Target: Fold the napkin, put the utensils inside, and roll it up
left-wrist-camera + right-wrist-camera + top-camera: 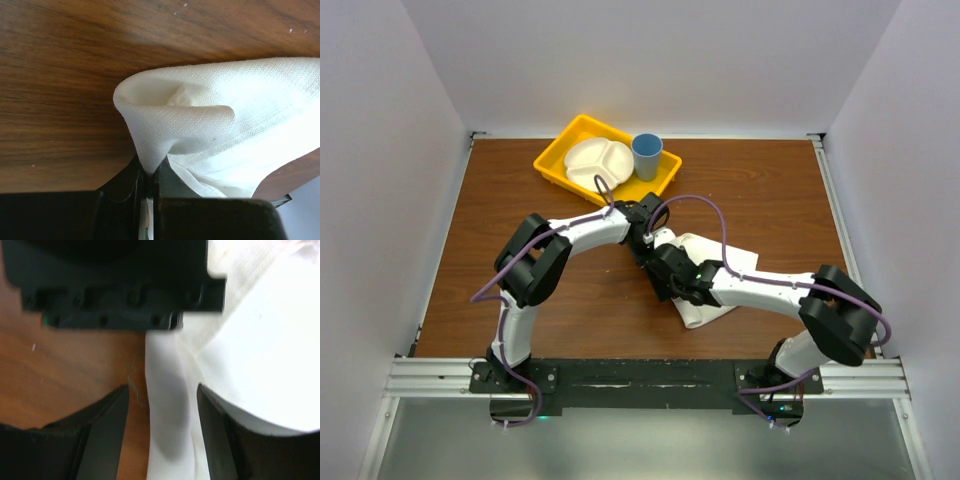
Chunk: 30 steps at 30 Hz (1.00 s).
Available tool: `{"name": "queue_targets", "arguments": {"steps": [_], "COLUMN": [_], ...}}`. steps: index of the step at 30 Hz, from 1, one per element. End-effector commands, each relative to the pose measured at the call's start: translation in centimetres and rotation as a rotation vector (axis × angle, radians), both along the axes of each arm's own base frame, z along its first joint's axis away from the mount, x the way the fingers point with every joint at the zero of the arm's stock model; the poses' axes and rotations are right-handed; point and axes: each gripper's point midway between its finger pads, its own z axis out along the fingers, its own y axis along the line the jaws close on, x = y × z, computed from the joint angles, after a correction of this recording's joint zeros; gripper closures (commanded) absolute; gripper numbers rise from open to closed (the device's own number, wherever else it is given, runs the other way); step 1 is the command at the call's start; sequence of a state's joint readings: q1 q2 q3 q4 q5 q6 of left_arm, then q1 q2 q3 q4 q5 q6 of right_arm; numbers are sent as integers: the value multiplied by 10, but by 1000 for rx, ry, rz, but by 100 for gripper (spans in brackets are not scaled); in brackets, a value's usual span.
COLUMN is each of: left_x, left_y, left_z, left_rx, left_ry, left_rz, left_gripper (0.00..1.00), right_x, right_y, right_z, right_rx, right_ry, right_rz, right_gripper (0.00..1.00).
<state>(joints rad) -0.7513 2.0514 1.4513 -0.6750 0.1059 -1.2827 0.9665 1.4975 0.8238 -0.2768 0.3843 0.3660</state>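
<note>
Looking down from the top camera, a thin white cloth napkin (pixel 705 312) lies crumpled just right of the middle of the brown wood-grain table (pixel 520 200), partly tucked under the right arm. Both arms reach in and meet over its left edge, with the left gripper (pixel 642 237) and right gripper (pixel 667 270) close together. From up here you can't really tell how the jaws stand. At the far side sits a shallow yellow plastic tray (pixel 550 165) holding a round white divided plate (pixel 598 162) and a light blue cup (pixel 646 155), well apart from the cloth.

The left wrist cam is way clearer. The left gripper (pixel 148 176) is squeezed tight on a fold of the napkin (pixel 225 125), its dark fingers (pixel 131 187) nearly touching with just cloth between them. The pinched bit pulls up into a soft rounded loop, and you can see the fine woven texture. The rest drapes off to the right across the streaky wood (pixel 60 75).

On the right wrist cam, which is kinda blurry, the right gripper (pixel 162 415) has its jaws spread fairly wide. The matte black fingers (pixel 107 435) straddle a smooth raised ridge of the napkin (pixel 260 355) without clamping it. A black boxy block with screw holes (pixel 115 290) fills the top, and there's bare wood (pixel 65 370) on the left.
</note>
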Motion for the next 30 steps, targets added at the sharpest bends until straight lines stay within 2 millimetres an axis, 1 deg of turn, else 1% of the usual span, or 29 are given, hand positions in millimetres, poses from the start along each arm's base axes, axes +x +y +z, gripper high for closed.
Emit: {"name": "queue_targets", "arguments": {"steps": [1,5,7,8,9,10,11,12,13,14,15,16,17,18,19,20,21,22,23,24,25,26,27,28,29,30], "left_x": [-13,-14,-15,-14,-14,-14,-13,-12,-11,-6,-2,2,12,16,20,21,22,22,20,18,17,12,9,3,-3,-6], "left_y": [14,14,15,16,16,16,15,15,16,18,16,15,13,11,9,10,11,11,12,13,14,14,14,16,7,6], "left_z": [-2,-2,-2,-1,0,0,3,4,6,13,18,23,39,49,59,76,84,92,103,107,111,118,120,116,127,129], "left_rx": [84,85,88,88,84,82,68,67,70,69,56,39,9,-14,-42,-77,-89,-105,-122,-122,-131,-147,-152,-159,-229,-251], "left_ry": [17,24,25,18,14,10,-7,-18,-33,-82,-117,-158,-265,-326,-383,-462,-497,-537,-584,-600,-621,-645,-648,-654,-682,-687], "left_rz": [-1,4,4,9,10,12,4,-8,-20,-52,-73,-98,-142,-168,-192,-221,-233,-253,-294,-312,-334,-384,-401,-440,-473,-483], "left_gripper": [100,100,100,100,100,100,100,100,100,100,100,92,82,72,58,51,37,26,20,18,18,18,23,26,29,34], "right_x": [19,16,11,9,5,1,-1,-3,-8,-10,-13,-18,-21,-22,-27,-32,-35,-41,-46,-51,-54,-53,-58,-61,-60,-63], "right_y": [4,6,2,2,3,-1,-2,0,1,1,2,4,5,7,5,7,8,8,11,13,12,9,12,7,5,5], "right_z": [-2,-18,-28,-29,-32,-39,-40,-40,-44,-44,-43,-46,-48,-44,-49,-52,-53,-58,-58,-58,-55,-53,-50,-50,-46,-44], "right_rx": [-15,-8,1,17,44,56,75,97,110,124,149,180,204,248,280,317,353,392,435,481,543,581,647,688,720,755], "right_ry": [-84,-73,-53,-45,-29,-20,-12,-3,21,28,34,50,57,55,64,100,119,135,165,189,182,187,227,234,237,256], "right_rz": [-72,-67,-91,-94,-106,-115,-121,-122,-113,-115,-119,-100,-91,-89,-84,-72,-75,-68,-55,-60,-54,-77,-80,-90,-105,-120], "right_gripper": [41,43,51,54,66,70,76,88,93,99,100,100,100,100,100,100,100,100,100,100,100,100,100,100,100,100]}}
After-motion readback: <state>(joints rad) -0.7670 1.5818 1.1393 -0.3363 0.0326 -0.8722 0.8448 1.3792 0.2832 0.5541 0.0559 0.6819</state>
